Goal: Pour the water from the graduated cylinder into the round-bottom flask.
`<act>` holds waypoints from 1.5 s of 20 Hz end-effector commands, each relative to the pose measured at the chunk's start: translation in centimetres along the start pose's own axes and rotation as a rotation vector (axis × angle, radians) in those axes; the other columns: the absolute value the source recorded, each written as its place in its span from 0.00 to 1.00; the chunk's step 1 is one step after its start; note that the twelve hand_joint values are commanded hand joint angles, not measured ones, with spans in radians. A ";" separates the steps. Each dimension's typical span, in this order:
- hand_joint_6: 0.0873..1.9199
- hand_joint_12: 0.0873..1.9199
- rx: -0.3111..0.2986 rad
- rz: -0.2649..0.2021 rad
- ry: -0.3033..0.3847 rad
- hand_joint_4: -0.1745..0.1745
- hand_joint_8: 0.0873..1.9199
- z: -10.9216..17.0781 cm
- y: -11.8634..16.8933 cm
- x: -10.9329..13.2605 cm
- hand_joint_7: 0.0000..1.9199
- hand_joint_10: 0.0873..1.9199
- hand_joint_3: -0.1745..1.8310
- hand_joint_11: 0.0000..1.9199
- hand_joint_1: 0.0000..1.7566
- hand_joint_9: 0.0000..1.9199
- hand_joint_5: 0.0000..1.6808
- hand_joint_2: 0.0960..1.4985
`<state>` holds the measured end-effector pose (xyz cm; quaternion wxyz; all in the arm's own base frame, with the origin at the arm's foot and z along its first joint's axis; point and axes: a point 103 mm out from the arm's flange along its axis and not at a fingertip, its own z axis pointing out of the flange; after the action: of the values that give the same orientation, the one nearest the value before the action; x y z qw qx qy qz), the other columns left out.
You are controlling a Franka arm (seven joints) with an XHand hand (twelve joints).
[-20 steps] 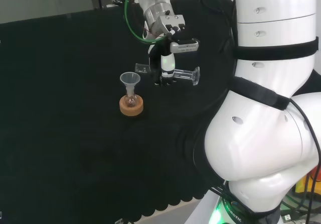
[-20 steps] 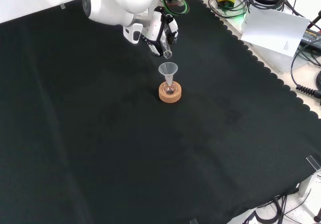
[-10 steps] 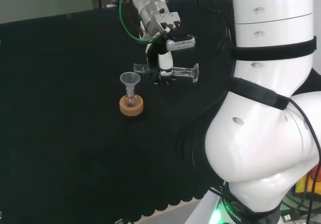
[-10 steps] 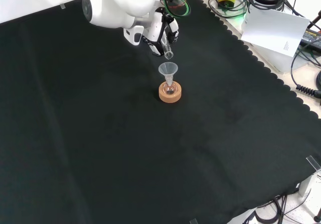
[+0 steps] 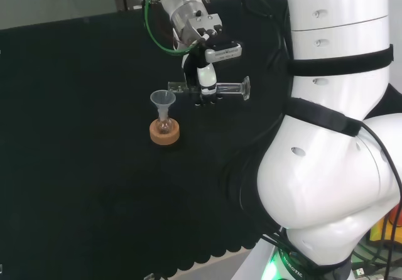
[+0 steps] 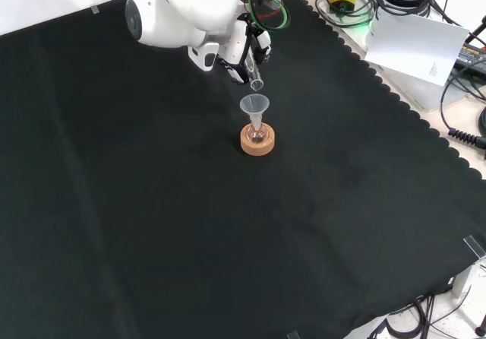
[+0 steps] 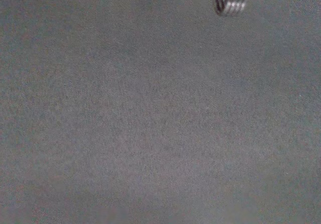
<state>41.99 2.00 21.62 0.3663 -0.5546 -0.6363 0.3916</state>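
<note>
In the head view, a flask (image 5: 164,127) sits in a ring stand (image 5: 164,132) on the table (image 5: 75,186), with a funnel (image 5: 163,99) in its neck. Just right of the funnel, the robot hand (image 5: 206,79) holds a cylinder (image 5: 229,90) lying sideways above the table, its mouth (image 5: 176,87) nearest the funnel.

head view behind arm, front view opposite, sharing cloth (image 6: 152,225)

One graduated cylinder (image 5: 217,90) is seen, held lying level just beside one clear funnel (image 5: 163,101). That funnel is set in one small round-bottom flask (image 5: 164,127), which is carried by one cork ring (image 5: 164,133). One hand (image 5: 206,73) is counted above the black surface (image 5: 75,167).
</note>
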 end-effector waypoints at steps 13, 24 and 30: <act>0.42 0.42 0.067 0.054 -0.046 0.18 0.38 -0.6 -0.1 0.8 0.43 0.23 0.45 0.52 0.83 0.57 0.50 0.58; 0.42 0.42 0.088 0.081 -0.070 0.18 0.38 -0.9 -0.2 1.5 0.43 0.23 0.45 0.54 0.84 0.58 0.50 0.58; 0.42 0.42 0.089 0.085 -0.067 0.17 0.38 -0.9 -0.3 1.5 0.43 0.23 0.45 0.54 0.84 0.58 0.50 0.58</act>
<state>42.56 3.54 22.31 0.3519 -0.5507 -0.6069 0.4522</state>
